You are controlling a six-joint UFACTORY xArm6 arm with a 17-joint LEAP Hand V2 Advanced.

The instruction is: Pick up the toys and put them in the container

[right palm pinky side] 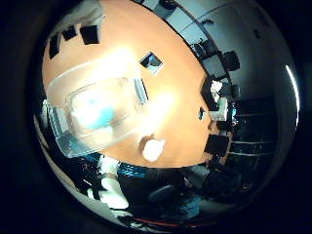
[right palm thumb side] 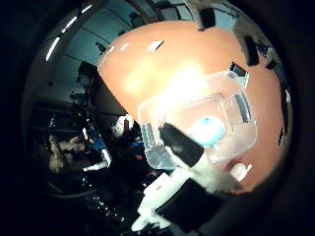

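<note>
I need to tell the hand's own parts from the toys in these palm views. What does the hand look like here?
In the thumb side view, the hand shows as blocky white and black parts: a black, rounded fingertip on a white segment, then white housing and a black body toward the edge. In the little finger side view, white, rounded pieces show near the table's lower edge, and black fingertips on a pale grey part at its upper left. No markings can be made out.

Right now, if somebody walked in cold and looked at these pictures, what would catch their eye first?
The clear plastic container on the orange table stands out first, filling much of both views, so it is close under the palm. Inside it lies a light blue toy. Next is a small white object lying on the table beside the container, near the table's edge, and the hand, whose white and black parts reach over the container's rim.
</note>
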